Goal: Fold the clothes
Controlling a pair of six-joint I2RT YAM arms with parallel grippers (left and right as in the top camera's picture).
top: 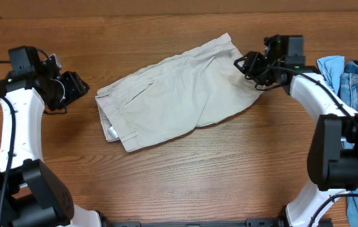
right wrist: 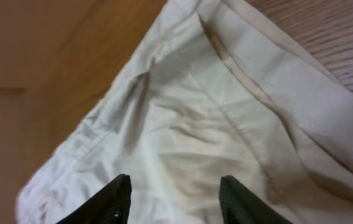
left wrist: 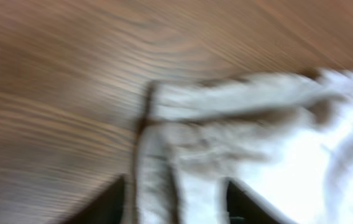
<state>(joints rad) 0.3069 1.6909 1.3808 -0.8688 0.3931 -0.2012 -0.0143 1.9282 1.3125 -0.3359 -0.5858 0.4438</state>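
Pointing waistband lower-left, the shorts (top: 173,94) lie diagonal; left end effector (top: 78,88) and right end effector (top: 247,65) released.

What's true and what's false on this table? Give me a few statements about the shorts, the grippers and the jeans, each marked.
1. The shorts lie on the table between the two grippers. True.
2. The left gripper is clamped on the shorts. False: its jaws stand open, and it sits just off the shorts' waistband end.
3. Blue jeans lie at the table's right edge. True.
4. The right gripper hangs over the jeans. False: it is at the shorts' right end, jaws open.
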